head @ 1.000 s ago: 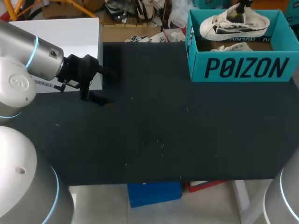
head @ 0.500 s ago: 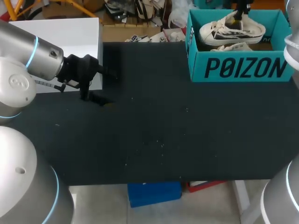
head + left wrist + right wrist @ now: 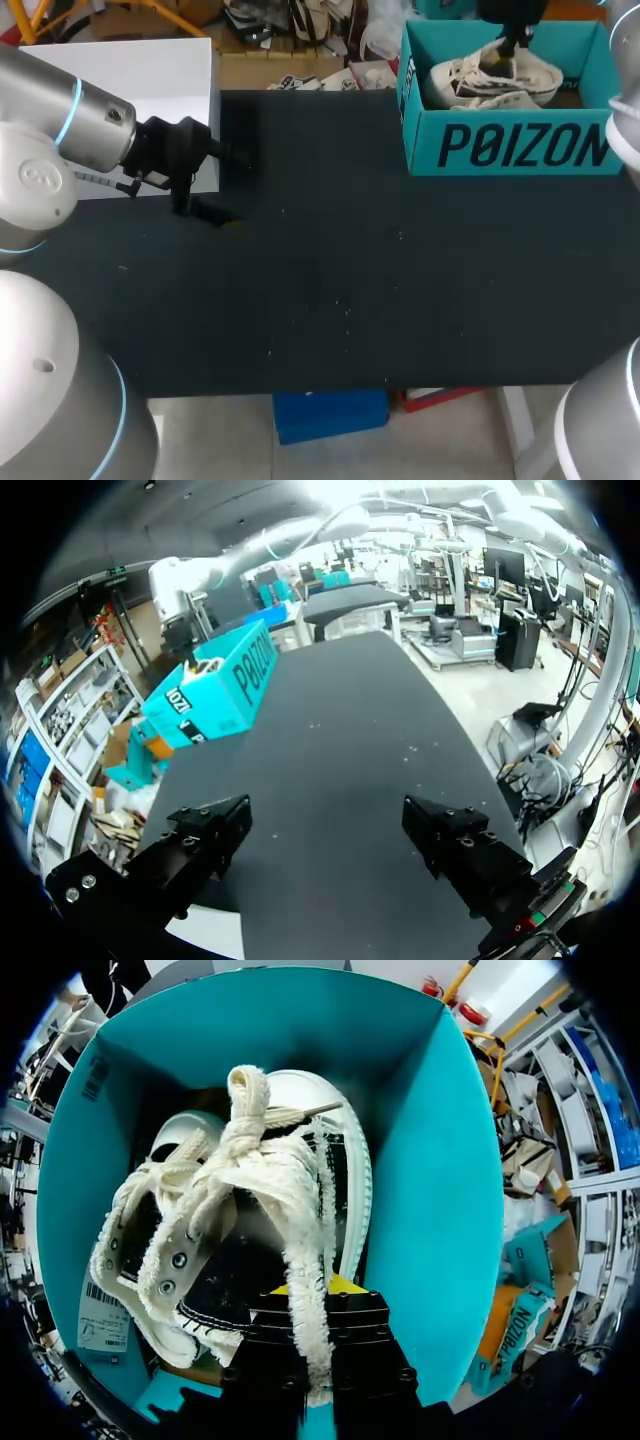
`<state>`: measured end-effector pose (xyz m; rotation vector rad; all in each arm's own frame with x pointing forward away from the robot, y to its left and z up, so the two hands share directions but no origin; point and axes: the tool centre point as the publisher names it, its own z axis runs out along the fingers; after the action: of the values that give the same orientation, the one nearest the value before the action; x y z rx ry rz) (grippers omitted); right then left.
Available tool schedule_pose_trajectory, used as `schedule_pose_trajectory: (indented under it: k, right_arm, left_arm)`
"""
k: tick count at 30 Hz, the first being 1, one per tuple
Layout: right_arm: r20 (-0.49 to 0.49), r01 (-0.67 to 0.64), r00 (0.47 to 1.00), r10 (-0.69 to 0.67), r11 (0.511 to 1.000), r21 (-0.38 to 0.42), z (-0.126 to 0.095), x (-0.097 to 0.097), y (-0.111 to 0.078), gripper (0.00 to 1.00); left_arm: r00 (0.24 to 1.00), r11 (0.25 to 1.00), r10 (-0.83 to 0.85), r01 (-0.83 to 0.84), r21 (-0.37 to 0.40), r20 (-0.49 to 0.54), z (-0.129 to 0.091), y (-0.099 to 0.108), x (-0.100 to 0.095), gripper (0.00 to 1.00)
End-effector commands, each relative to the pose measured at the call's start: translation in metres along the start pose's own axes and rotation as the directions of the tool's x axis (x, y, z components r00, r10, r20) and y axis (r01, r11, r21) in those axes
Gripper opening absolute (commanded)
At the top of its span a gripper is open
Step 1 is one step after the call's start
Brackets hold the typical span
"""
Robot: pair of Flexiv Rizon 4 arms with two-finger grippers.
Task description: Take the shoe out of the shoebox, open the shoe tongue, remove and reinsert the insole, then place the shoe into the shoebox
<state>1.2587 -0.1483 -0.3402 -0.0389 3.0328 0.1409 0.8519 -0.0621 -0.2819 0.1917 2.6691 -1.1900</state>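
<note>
Right end effector (image 3: 318,1300), inside the shoebox (image 3: 520,145), seemingly pinches the shoe (image 3: 290,1160) by its frayed edge; left end effector (image 3: 330,828), well away, gapes empty.

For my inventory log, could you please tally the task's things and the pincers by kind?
Shoes: 2
Shoebox: 1
Pincers: 2 (left pincer, right pincer)
Total: 5

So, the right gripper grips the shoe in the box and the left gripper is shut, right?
No: the left gripper is open, per the left wrist view. The right gripper does grip the shoe in the box.
</note>
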Motion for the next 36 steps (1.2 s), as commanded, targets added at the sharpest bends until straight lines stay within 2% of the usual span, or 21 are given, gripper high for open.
schedule_pose_trajectory:
  k: [1, 9, 10, 12, 13, 14, 18, 19, 21, 22, 30, 36]
  right_arm:
    - [-0.258, 0.003, 0.966, -0.004, 1.000, -0.002, 0.011, -0.021, -0.001, 0.00]
    - [-0.295, 0.018, 0.955, -0.017, 1.000, 0.001, 0.018, -0.021, -0.002, 0.00]
    - [-0.305, 0.019, 0.952, -0.018, 1.000, 0.002, 0.019, -0.020, -0.001, 0.03]
    - [-0.307, 0.021, 0.951, -0.019, 1.000, 0.004, 0.019, -0.019, -0.001, 0.49]
    - [-0.306, 0.018, 0.952, -0.015, 1.000, 0.007, 0.018, -0.019, -0.001, 0.90]
    - [-0.301, 0.012, 0.954, -0.008, 1.000, 0.013, 0.016, -0.018, -0.002, 1.00]
    - [-0.271, -0.011, 0.962, 0.020, 0.999, 0.037, 0.005, -0.015, -0.007, 1.00]
    - [-0.260, -0.018, 0.965, 0.029, 0.999, 0.043, 0.000, -0.015, -0.008, 0.87]
    - [-0.243, -0.033, 0.969, 0.046, 0.998, 0.054, -0.010, -0.014, -0.011, 0.49]
    - [-0.234, -0.042, 0.971, 0.054, 0.997, 0.058, -0.016, -0.013, -0.013, 0.46]
    - [-0.140, -0.108, 0.983, 0.116, 0.992, 0.067, -0.067, 0.002, -0.010, 0.44]
    - [-0.060, -0.144, 0.988, 0.145, 0.989, 0.025, -0.096, 0.026, 0.015, 0.46]
  left_arm:
    - [1.000, 1.000, 0.000, 0.000, -0.005, 0.001, 0.000, 0.000, 0.000, 1.00]
    - [1.000, 1.000, 0.000, 0.000, -0.005, 0.001, 0.000, 0.000, 0.000, 1.00]
    - [1.000, 1.000, 0.000, 0.000, -0.005, 0.001, 0.000, 0.000, 0.000, 1.00]
    - [1.000, 1.000, 0.000, 0.000, -0.005, 0.001, 0.000, 0.000, 0.000, 1.00]
    - [1.000, 1.000, 0.000, 0.000, -0.005, 0.001, 0.000, 0.000, 0.000, 1.00]
    - [1.000, 1.000, 0.000, 0.000, -0.005, 0.001, 0.000, 0.000, 0.000, 1.00]
    - [1.000, 1.000, 0.000, 0.000, -0.005, 0.001, 0.000, 0.000, 0.000, 1.00]
    - [1.000, 1.000, 0.000, 0.000, -0.005, 0.001, 0.000, 0.000, 0.000, 1.00]
    - [1.000, 1.000, 0.000, 0.000, -0.005, 0.001, 0.000, 0.000, 0.000, 1.00]
    - [1.000, 1.000, 0.000, 0.000, -0.005, 0.001, 0.000, 0.000, 0.000, 1.00]
    - [1.000, 1.000, 0.000, 0.000, -0.005, 0.001, 0.000, 0.000, 0.000, 1.00]
    - [1.000, 1.000, 0.000, 0.000, -0.005, 0.001, 0.000, 0.000, 0.000, 1.00]
